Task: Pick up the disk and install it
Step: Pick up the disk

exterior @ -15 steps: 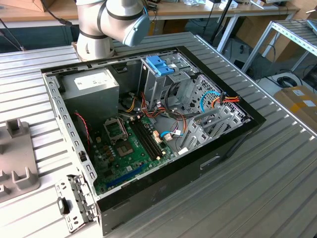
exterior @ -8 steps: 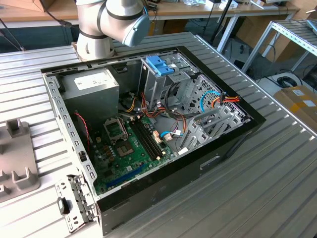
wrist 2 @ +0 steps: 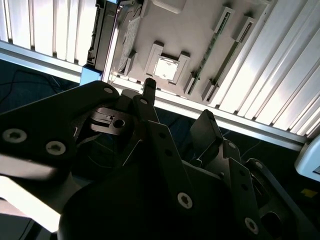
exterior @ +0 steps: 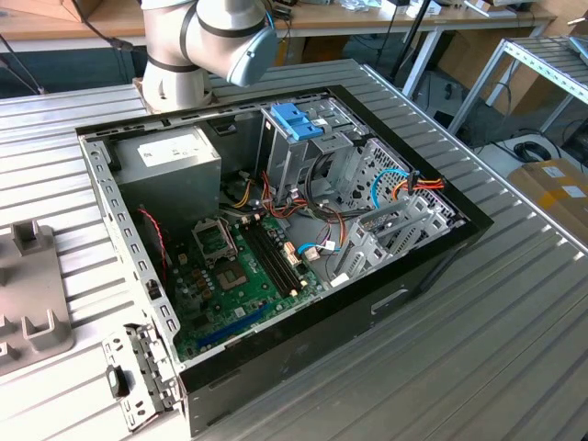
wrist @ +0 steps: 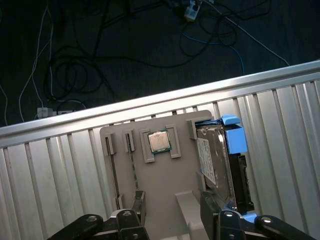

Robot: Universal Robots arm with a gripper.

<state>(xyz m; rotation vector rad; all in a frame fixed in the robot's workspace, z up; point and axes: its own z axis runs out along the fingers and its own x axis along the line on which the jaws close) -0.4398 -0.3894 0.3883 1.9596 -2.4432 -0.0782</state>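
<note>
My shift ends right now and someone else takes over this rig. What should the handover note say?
The hand is open and empty, pointed at the grey holder in both wrist views.
The disk sits in a slot at the holder's edge, in its light-blue frame, next to the processor chip. Nothing grips it.
The computer case lies open on the table, with the drive cage inside it.
Done: nothing shows as done yet.
Left: the whole job, both the pick-up and the installation.
</note>
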